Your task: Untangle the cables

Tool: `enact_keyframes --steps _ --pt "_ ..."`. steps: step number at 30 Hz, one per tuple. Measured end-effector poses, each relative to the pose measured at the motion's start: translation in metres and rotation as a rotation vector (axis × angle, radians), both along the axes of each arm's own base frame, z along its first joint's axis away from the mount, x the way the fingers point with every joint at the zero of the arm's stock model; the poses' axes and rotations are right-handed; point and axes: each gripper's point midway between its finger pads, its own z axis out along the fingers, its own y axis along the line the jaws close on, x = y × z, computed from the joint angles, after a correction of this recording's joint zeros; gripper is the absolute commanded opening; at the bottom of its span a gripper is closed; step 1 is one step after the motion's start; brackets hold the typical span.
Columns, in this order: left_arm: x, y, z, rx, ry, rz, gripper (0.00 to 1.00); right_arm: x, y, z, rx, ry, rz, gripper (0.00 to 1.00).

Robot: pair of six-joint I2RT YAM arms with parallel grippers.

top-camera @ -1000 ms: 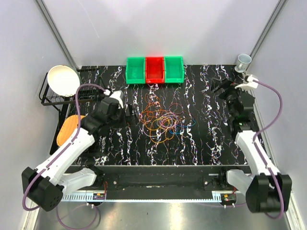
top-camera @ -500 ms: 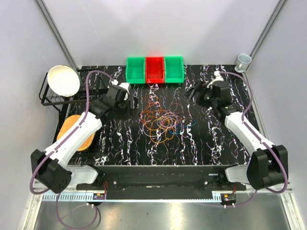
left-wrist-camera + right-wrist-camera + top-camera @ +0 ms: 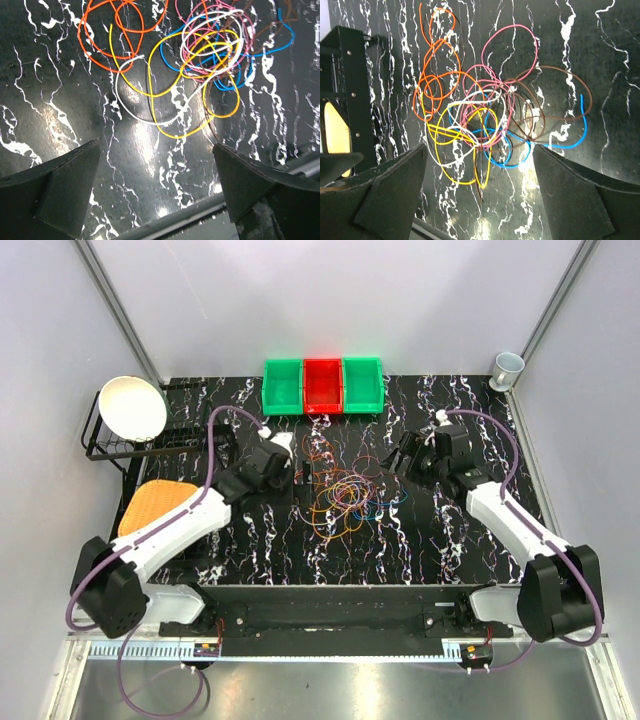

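Your bench (image 3: 430, 540) carries everything, and the cables (image 3: 340, 495) lie heaped near its middle as one knot of overlapping orange, yellow, pink, white, blue and brown loops. The two end effectors flank that heap on opposite sides. I judge this is so each can take a different loop and draw it away from the other.

The left end effector (image 3: 297, 477) hangs just left of the heap, jaws spread wide with nothing between them. Its wrist view looks down on a yellow loop (image 3: 175, 136) lying loose at the knot's edge. The right end effector (image 3: 402, 455) is likewise released and empty on the heap's right, nearest a blue strand (image 3: 583, 125). Nothing is gripped yet, so the untangling looks barely begun.

At the far edge three bins (image 3: 322, 386) stand touching in a row: green, red, green. You can see nothing in any of them. The white bowl (image 3: 133, 407) sits on the wire rack (image 3: 100, 445) at far left, with no contents showing. The cup (image 3: 507, 368) in the far right corner is too small to read inside.
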Motion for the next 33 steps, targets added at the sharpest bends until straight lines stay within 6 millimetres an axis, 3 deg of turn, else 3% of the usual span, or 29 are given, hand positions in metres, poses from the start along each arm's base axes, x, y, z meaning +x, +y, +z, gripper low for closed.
enact_keyframes --steps 4,9,14,23,33 --pt "0.002 -0.004 -0.015 0.042 0.014 0.015 0.98 -0.007 -0.004 0.005 -0.022 -0.009 0.008 0.93" --pt "0.005 -0.008 -0.026 0.072 0.02 0.036 0.83 -0.017 -0.008 0.013 -0.028 -0.04 0.017 0.93" --pt "0.01 -0.023 -0.034 0.088 0.009 0.013 0.76 -0.029 -0.012 0.016 -0.027 -0.05 0.012 0.92" --pt "0.024 -0.053 -0.067 0.14 0.019 -0.04 0.68 -0.044 -0.014 -0.005 -0.027 0.007 0.012 0.91" --pt "0.048 -0.065 -0.088 0.187 -0.007 -0.031 0.62 -0.046 -0.014 -0.006 -0.028 0.013 0.014 0.91"
